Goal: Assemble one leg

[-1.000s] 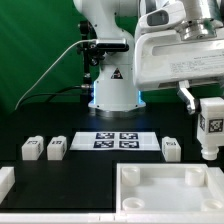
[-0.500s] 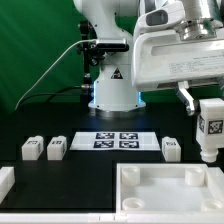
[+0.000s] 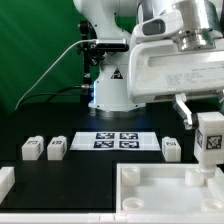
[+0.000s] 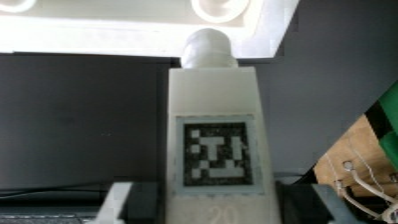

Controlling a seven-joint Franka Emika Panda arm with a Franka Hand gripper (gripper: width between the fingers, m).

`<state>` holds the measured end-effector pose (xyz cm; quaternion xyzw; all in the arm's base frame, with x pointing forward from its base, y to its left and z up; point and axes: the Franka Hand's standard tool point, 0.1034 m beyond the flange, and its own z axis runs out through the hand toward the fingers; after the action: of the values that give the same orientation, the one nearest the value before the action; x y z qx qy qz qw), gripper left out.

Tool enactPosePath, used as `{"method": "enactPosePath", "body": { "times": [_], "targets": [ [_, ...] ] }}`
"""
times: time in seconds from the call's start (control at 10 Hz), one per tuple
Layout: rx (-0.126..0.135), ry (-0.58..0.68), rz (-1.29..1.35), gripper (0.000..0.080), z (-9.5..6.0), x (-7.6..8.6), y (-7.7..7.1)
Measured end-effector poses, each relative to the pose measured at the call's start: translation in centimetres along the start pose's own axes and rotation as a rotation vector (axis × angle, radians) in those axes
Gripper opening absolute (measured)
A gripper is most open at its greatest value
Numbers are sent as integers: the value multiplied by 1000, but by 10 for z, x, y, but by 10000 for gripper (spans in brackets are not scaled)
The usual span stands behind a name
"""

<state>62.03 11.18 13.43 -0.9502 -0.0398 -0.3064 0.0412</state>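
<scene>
Exterior view: shows the two-finger gripper (image 3: 207, 120) at the exterior view's right, pinching a small white squarish plastic leg (image 3: 210, 140) with a black-and-white square tag on its face. Gripped at the upper end from opposite sides, with no gap visible. Carried clear of the black table (image 3: 90, 170), upright, long axis vertical, body hanging straight down from the grip. Appears poised over the near right corner of the large white square rimmed tray-like piece (image 3: 128, 182), apart from it; impossible to tell the exact alignment with any socket. Separate from the three spare legs (image 3: 31, 149) lying on the table to either side of the thin flat white marker board (image 3: 120, 140).

Wrist view: looks along the leg from the fingers (image 4: 123, 205) outward, tag facing the camera, rounded tip (image 4: 210, 45) farthest away against a bright white surface, probably the tray-like piece. Likely next: a straight descent along that axis, tip first, without tilt.
</scene>
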Motion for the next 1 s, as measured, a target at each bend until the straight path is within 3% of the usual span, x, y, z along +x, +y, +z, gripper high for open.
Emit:
{"method": "enactPosePath", "body": {
  "times": [0.2,0.6,1.0],
  "targets": [
    [-1,-13,4,294,11,-13,-3],
    [-3,-34,4,294,23,-23,0],
    [-1,-24,2,294,27,-23,-3]
  ]
}}
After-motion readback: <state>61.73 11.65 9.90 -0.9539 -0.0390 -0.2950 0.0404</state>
